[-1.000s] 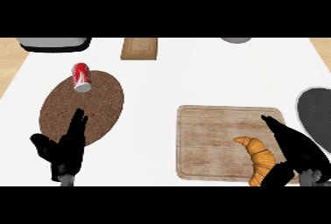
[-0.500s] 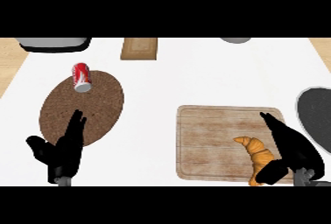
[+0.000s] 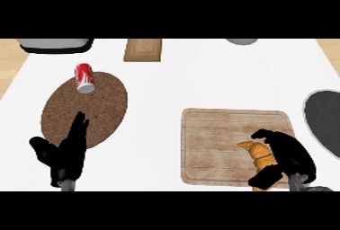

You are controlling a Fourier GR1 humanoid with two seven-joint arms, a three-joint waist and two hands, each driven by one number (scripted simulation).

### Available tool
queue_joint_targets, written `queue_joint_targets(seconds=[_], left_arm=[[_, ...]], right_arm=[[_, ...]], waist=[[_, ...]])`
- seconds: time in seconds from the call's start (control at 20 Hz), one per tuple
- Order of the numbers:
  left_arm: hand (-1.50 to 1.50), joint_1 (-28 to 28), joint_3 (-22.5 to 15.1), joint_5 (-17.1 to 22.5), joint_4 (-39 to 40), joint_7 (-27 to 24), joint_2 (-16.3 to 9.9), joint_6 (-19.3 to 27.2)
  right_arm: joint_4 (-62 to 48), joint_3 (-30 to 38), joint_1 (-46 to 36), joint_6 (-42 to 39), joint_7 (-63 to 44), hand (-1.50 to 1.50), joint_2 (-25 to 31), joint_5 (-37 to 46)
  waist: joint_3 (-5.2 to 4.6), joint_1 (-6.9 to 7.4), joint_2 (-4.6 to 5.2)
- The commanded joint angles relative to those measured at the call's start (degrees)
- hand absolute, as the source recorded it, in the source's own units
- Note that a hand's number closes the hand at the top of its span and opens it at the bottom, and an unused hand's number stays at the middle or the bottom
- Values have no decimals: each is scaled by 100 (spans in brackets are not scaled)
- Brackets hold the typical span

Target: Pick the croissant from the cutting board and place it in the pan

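Croissant (image 3: 257,152) lying on the cutting board (image 3: 219,143), toward its right front corner, partly covered by the right hand (image 3: 287,155). Fingers of that hand curled over the pastry's far end, thumb at its near end, closing round it. Cutting board square, pale wood, set on the white counter (image 3: 199,85) right of centre. Dark pan (image 3: 325,119) at the counter's right edge, just beside the board and apart from it. Left hand (image 3: 65,155) near the front left, fingers straight and pointing away, holding nothing, over the near rim of an oval brown mat (image 3: 100,108). Red can (image 3: 84,77) on its side at the mat's far end. Small wooden block (image 3: 142,49) at the far edge.
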State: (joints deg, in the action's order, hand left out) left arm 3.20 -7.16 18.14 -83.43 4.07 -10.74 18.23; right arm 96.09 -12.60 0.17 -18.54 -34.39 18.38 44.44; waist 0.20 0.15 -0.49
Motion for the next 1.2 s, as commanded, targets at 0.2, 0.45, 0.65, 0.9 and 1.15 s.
queue_joint_targets(seconds=[0.2, 0.45, 0.65, 0.9, 1.15], left_arm=[[0, 222, -184, -223, -27, 131, 349, 56], [0, -149, 157, -122, 364, 135, 284, -213], [0, 212, 9, -216, 50, 125, 377, -175], [0, 99, 244, -190, 262, 38, 304, -384], [0, -20, 372, -128, 416, 61, 186, -468]], right_arm=[[-514, -111, 83, 724, 931, 150, -66, 591], [-606, 186, -78, 473, 1070, 150, 37, 550], [101, -529, 254, 353, 520, 150, -378, 993], [286, -878, 382, 631, 433, 150, -544, 1545], [1061, -1251, 128, 1160, -56, 150, -509, 2602]], waist=[[-19, -9, 46], [-20, -16, 51], [-21, -17, 42], [-21, -21, 46], [-26, -61, 38]])
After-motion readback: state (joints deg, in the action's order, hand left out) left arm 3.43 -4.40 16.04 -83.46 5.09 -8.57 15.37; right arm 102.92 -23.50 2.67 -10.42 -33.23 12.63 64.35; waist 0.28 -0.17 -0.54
